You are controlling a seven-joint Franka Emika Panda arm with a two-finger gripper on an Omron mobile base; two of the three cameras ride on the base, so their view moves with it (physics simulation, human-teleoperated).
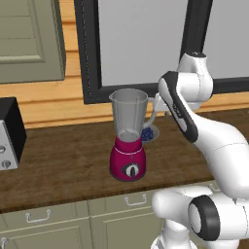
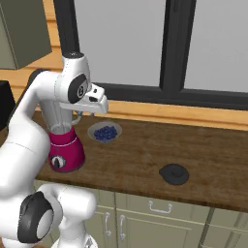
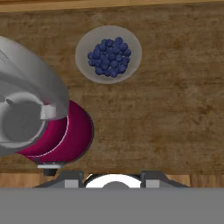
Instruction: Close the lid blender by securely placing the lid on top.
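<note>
Because the blender (image 1: 129, 138) stands lidless on the wooden bench (image 1: 58, 151) in the left base view, you see straight into its clear grey jar, the magenta base below and the arm raised just to its right.

In the right base view, the lid (image 2: 174, 173) lies flat on the bench, well apart from the blender and beyond the bowl of blueberries (image 2: 104, 132). It looks like a small, stiff, light cap with a raised centre knob; you would likely pinch that knob from above, since the smooth rim may slip.

In the hand view, you look down on the jar mouth and the bowl. The fingers (image 3: 152, 177) hold nothing; they are open, spread well apart.
</note>
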